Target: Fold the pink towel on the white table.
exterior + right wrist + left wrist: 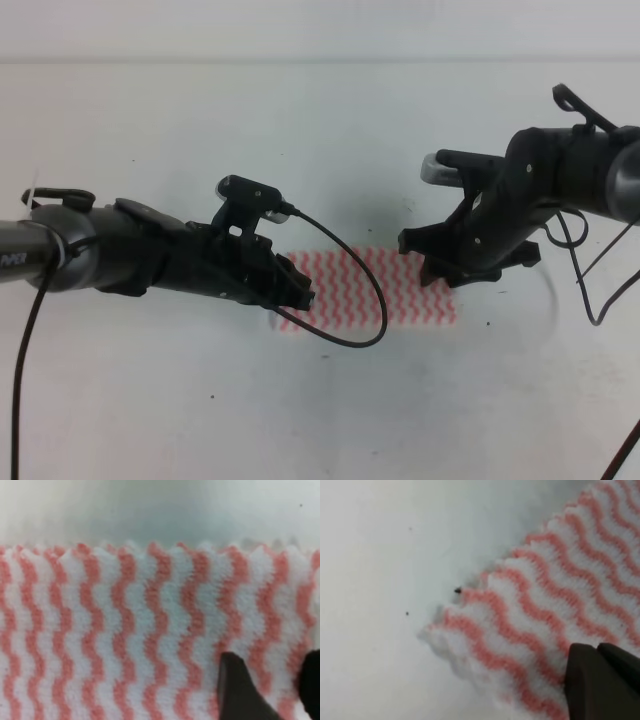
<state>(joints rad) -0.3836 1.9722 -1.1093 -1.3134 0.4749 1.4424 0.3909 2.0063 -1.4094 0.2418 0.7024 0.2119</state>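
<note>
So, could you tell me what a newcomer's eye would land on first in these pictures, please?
The pink towel stands out first: a wavy striped rectangle near the middle of the plain white table, the only colour in sight. Next come the two black arms reaching in from either side, the left pincer over the towel's left end and the right pincer over its right end. A looping black cable crosses above the cloth.

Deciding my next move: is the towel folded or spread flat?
Likely folded once: the towel lies as a flat, narrow strip on the table; layers aren't clearly visible.
</note>
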